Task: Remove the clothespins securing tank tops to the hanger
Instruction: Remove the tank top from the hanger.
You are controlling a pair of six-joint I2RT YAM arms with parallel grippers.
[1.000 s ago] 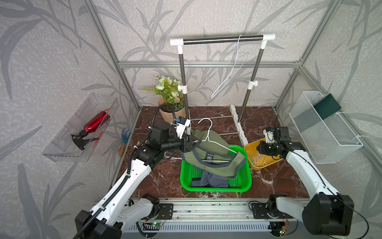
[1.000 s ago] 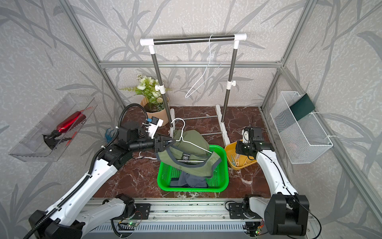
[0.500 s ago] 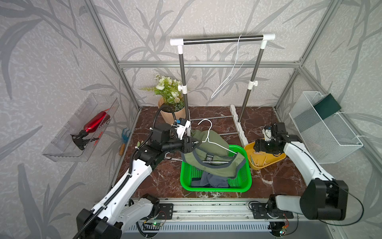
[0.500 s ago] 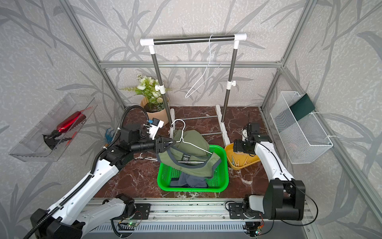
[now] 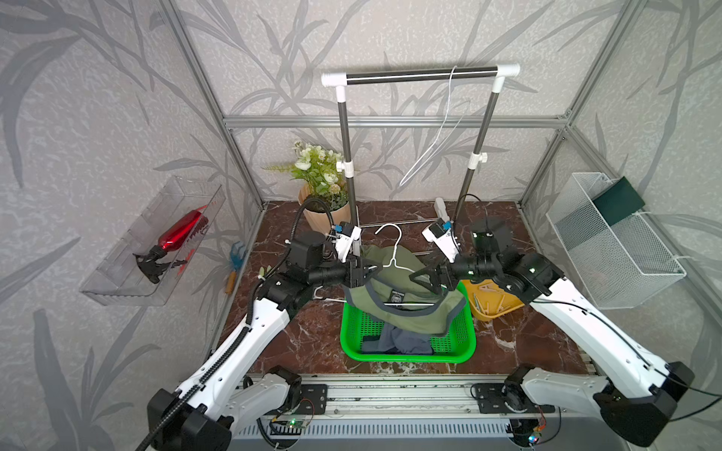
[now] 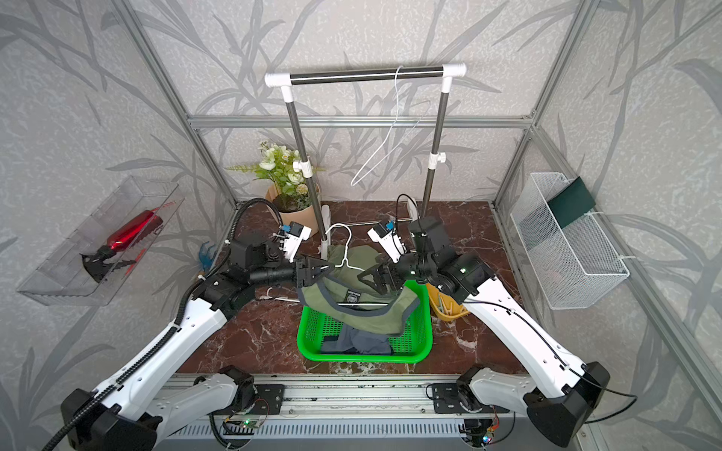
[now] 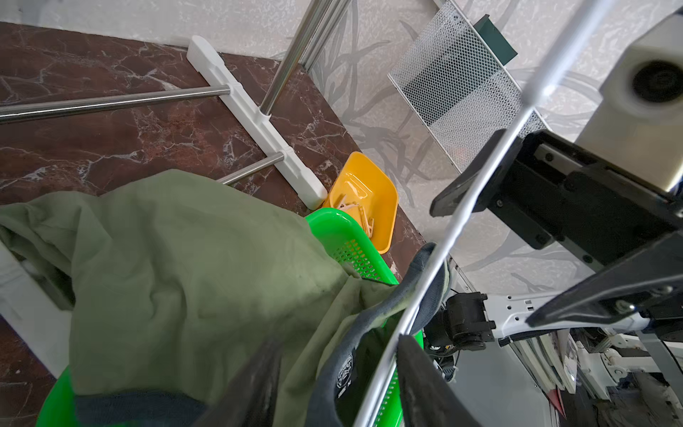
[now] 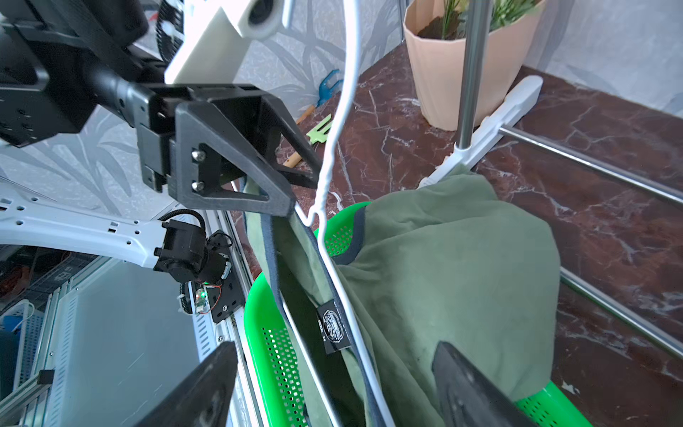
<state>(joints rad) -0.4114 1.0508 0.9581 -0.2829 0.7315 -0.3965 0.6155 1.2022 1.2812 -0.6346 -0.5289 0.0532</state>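
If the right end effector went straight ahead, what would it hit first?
Most likely the olive tank top draped on the white hanger, directly ahead of the right end effector; exact depth is unclear.

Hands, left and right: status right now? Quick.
Left hand: closed on the white hanger.
Right hand: open, holding nothing, fingers either side of the hanger and the olive tank top.

White arm links [image 5: 269, 324], black joints [image 5: 308, 254], ribbed black cable [image 5: 213, 358], triangular black fingers [image 8: 221, 162], silver screws [image 8: 198, 155], white wrist cameras [image 5: 347, 242], green LEDs [image 5: 530, 269].
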